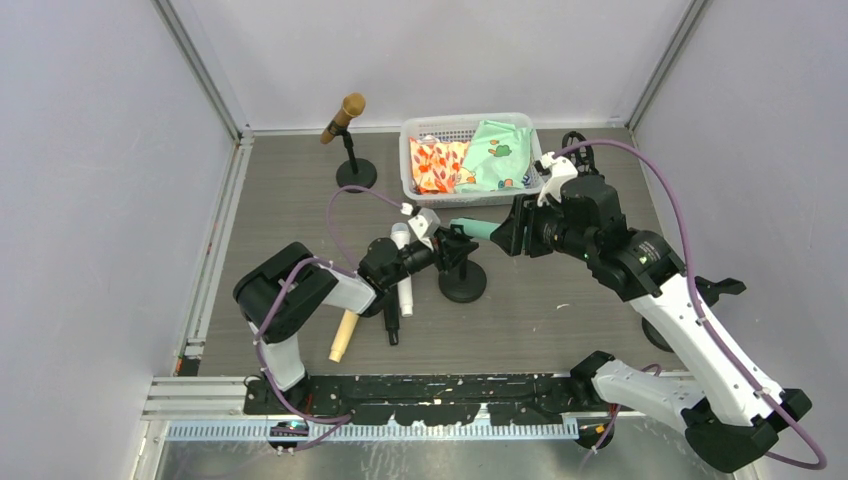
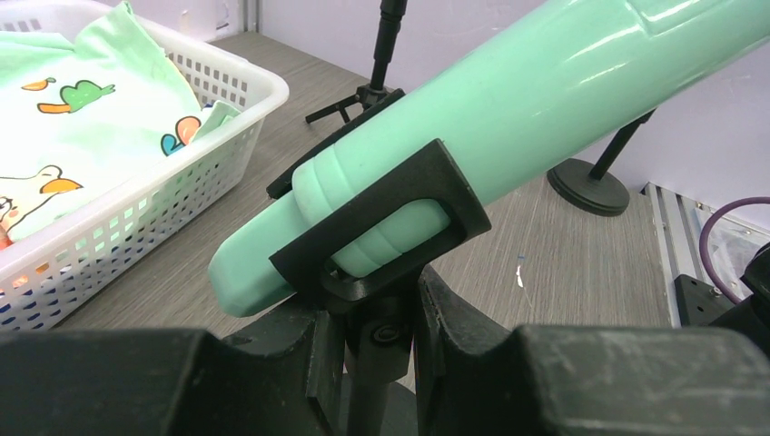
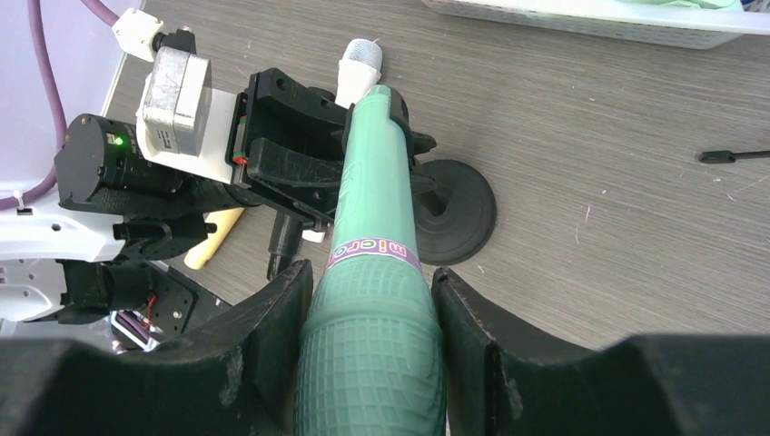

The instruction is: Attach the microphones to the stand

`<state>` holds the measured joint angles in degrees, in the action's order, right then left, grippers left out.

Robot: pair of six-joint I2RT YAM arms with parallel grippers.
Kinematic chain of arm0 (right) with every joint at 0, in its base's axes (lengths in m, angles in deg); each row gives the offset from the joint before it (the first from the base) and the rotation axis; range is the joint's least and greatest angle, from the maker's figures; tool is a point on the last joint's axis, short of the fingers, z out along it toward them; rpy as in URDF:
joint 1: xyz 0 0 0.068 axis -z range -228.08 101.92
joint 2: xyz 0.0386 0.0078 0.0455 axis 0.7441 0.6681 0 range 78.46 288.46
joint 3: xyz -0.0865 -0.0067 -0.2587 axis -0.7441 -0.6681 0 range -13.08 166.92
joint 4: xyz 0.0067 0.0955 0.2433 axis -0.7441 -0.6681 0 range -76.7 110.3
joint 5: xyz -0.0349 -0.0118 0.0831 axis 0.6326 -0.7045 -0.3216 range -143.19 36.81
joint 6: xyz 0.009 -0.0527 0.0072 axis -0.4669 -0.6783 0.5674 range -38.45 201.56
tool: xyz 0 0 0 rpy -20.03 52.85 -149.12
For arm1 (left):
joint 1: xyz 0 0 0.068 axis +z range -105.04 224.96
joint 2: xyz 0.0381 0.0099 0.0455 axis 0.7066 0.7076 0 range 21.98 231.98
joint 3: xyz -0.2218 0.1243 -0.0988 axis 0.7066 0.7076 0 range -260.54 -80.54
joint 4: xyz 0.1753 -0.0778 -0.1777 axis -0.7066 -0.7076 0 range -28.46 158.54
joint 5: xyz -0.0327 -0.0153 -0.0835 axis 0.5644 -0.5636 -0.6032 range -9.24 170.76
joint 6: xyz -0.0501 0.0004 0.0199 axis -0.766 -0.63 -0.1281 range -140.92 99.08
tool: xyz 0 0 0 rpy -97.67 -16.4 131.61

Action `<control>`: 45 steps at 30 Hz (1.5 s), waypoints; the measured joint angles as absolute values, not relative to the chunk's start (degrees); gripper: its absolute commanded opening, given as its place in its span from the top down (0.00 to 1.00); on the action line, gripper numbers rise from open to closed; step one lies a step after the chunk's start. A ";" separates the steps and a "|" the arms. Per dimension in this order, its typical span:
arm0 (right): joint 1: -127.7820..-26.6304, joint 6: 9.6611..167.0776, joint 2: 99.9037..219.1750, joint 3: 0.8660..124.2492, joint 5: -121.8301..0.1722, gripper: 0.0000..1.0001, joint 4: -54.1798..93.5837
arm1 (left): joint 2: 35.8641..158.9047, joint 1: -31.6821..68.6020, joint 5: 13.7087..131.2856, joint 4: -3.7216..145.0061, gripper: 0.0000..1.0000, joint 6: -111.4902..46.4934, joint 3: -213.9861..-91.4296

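At the bottom of the right wrist view, the right fingers [image 3: 277,345] are closed on the ribbed head of the green microphone [image 3: 372,200], with one finger set against each side. The slim handle is pointed away toward the upper middle of that frame. In the left wrist view, the handle is seen pushed through the black clip [image 2: 390,218] of the stand [image 1: 463,285], and its blunt end sticks out at lower left. At the bottom centre of the same view, the left fingers [image 2: 304,354] are shut tight on the stand's post just under the clip.

From above, this stand is found at the centre of the worktop [image 1: 580,320], with the two arms met over it. Three more microphones are laid flat just left of its round base: a white microphone [image 1: 405,290], a black microphone [image 1: 392,325] and a pale yellow microphone [image 1: 343,335]. A brown microphone [image 1: 343,117] is carried tilted in a second stand [image 1: 356,175] toward the upper left of the worktop. A white basket [image 1: 412,170] is placed at the top centre, and printed cloths [image 1: 495,150] are held in it.
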<state>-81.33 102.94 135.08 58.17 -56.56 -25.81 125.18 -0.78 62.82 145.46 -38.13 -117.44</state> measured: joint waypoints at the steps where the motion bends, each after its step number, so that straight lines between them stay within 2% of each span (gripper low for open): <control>1: -81.33 102.85 135.04 57.90 -56.61 0.99 -25.53 | 125.18 -0.89 63.22 145.68 1.00 -38.02 -117.25; 16: -81.20 101.02 137.18 57.95 -58.34 0.99 -24.94 | 125.00 -1.65 65.56 146.05 1.00 -36.97 -116.83; 28: -80.96 99.86 144.35 56.90 -62.27 0.99 -24.87 | 124.98 -2.09 64.40 145.49 1.00 -34.81 -117.01; 45: -80.96 100.12 145.44 53.29 -63.03 0.99 -19.38 | 124.89 -2.24 63.68 145.25 1.00 -33.65 -117.01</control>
<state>-80.96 100.12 145.44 53.29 -63.03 -19.38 124.89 -2.24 63.68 145.25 -33.65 -117.01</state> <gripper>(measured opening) 0.536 0.290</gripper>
